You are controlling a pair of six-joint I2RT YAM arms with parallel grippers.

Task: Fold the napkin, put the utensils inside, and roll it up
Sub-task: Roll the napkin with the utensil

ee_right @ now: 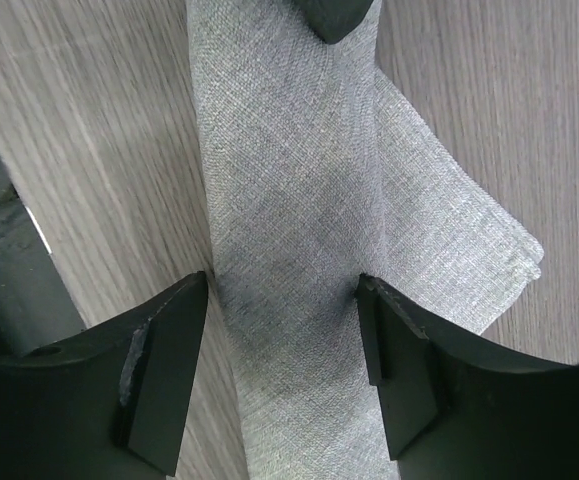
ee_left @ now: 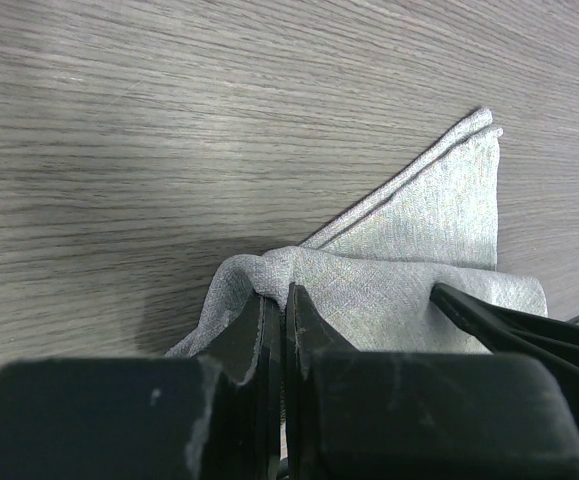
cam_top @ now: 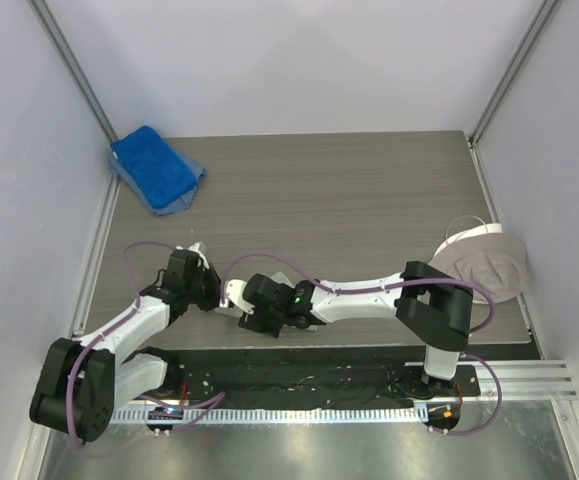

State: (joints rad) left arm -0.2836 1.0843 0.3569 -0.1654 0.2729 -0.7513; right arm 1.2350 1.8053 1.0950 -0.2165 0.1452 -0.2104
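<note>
The light grey napkin (ee_left: 419,225) lies folded into a narrow strip on the wooden table, near its front edge. My left gripper (ee_left: 285,292) is shut on a raised fold of it, and the cloth bunches at the fingertips. My right gripper (ee_right: 281,285) is open, its jaws straddling the napkin strip (ee_right: 289,180) just above the cloth. In the top view both grippers meet, the left (cam_top: 215,288) and the right (cam_top: 239,300), and they hide most of the napkin. No purple utensil shows in any view.
A bright blue towel (cam_top: 154,168) lies at the far left corner. A beige-grey cloth with a white edge (cam_top: 484,260) lies at the right edge. White walls close the table on three sides.
</note>
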